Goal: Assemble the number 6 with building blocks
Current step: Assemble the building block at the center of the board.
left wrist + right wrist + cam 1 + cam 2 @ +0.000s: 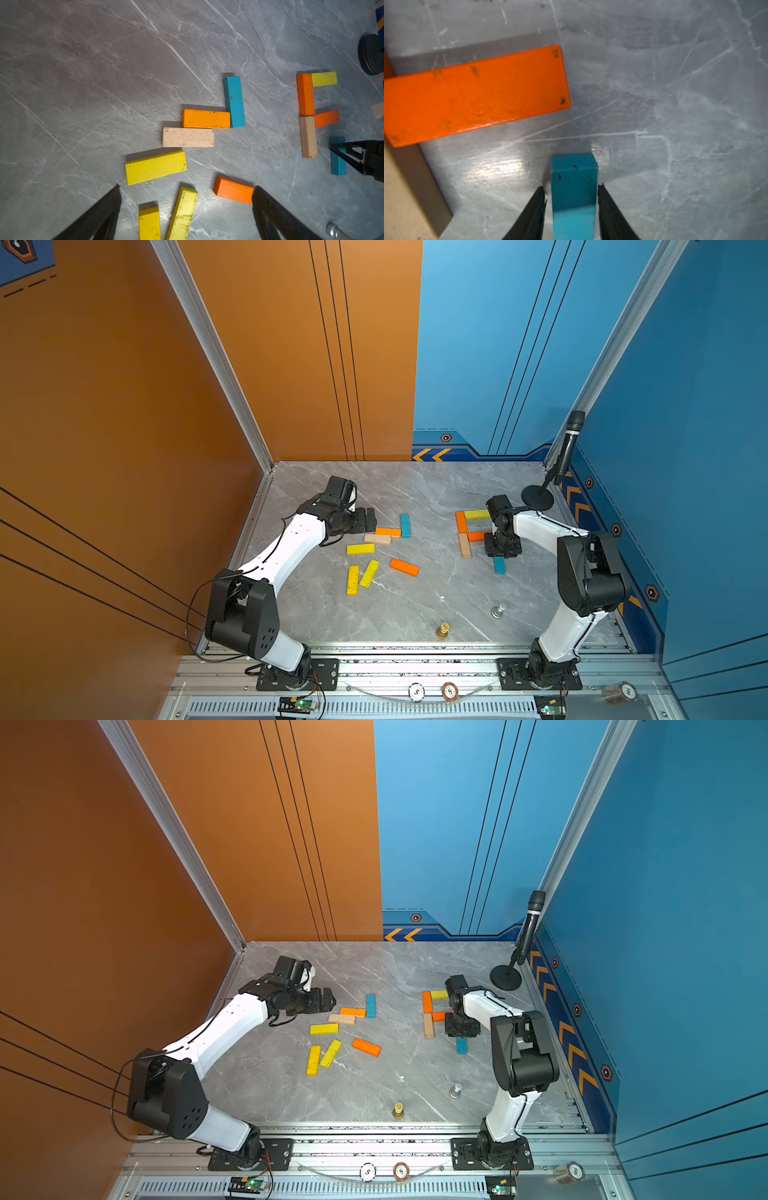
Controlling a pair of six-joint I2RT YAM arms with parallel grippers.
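Teal block [574, 197] is seen near the half-made 6 [461, 522], between the jaws of the right gripper [572, 187]; whether it is squeezed cannot be told. If it is pushed crooked, the orange block [473, 93] could be bumped. The right arm is bent downward; the left gripper [187, 186] is held wide open.

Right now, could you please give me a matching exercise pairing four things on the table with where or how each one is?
Things: 1 teal plank beside the digit; 2 the digit's tan plank; 3 silver piece; 4 left gripper.
States: A open, holding nothing; B end to end with an orange plank; C flanked by the right gripper; D apart from every plank.
Pairs: 1-C; 2-B; 3-D; 4-A.
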